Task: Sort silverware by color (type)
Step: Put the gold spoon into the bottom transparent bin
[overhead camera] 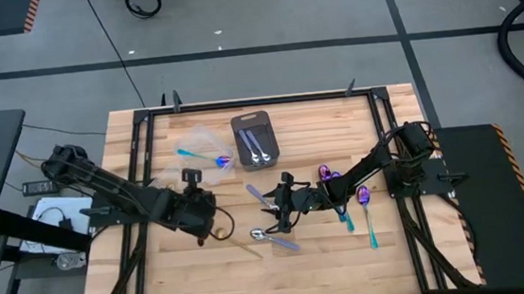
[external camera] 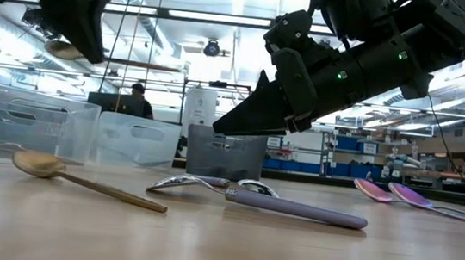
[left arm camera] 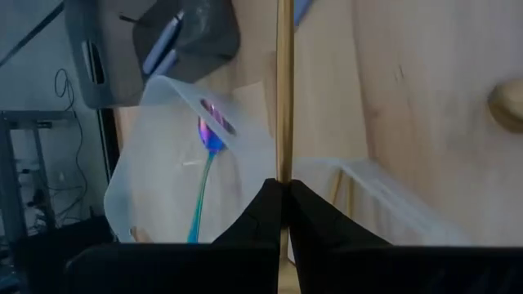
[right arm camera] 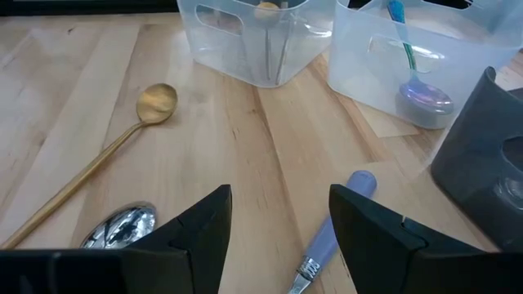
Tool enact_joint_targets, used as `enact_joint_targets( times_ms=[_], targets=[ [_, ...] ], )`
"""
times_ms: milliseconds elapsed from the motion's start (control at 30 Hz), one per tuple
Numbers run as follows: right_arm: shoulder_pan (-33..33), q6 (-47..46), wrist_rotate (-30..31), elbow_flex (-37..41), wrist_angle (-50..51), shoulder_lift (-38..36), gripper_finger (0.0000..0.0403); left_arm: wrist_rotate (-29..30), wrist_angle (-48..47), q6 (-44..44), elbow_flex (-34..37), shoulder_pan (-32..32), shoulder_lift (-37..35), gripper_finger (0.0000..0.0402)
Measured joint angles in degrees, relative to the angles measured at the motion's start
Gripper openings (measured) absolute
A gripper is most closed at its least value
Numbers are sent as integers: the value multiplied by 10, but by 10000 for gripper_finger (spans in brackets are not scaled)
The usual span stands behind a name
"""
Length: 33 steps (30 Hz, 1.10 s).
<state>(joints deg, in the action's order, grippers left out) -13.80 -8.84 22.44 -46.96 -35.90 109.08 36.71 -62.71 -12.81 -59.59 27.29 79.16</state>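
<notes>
From above I see my left gripper point(overhead camera: 203, 212) over the boards; its wrist view shows it pinching a gold spoon point(left arm camera: 283, 90). Further right, my right gripper point(overhead camera: 280, 209) hangs partly open and empty above the lilac-handled spoon point(external camera: 260, 199).

Spoons point(overhead camera: 255, 148) in tray point(overhead camera: 273, 130)

The wooden tabletop point(overhead camera: 207, 276) carries a grey tray point(overhead camera: 257, 140) and clear tubs point(overhead camera: 201, 152) near its far edge; gold point(overhead camera: 242, 247), lilac-handled point(overhead camera: 277, 237) and iridescent spoons point(overhead camera: 364, 205) lie mid-table.
</notes>
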Motion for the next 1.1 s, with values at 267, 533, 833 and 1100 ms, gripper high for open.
enact_joint_targets(
  times_ms=[267,533,833,1100],
  targets=[
    [0,-1,-9,0,-8,0,215,4,-71,4,0,4,-39,16],
    [0,-2,-11,0,-9,0,215,13,-78,22,0,2,-89,16],
    [0,0,-11,0,-17,0,215,14,-40,72,0,2,-143,16],
    [0,0,-11,0,-18,0,215,14,21,107,37,-2,-159,16]
  ],
)
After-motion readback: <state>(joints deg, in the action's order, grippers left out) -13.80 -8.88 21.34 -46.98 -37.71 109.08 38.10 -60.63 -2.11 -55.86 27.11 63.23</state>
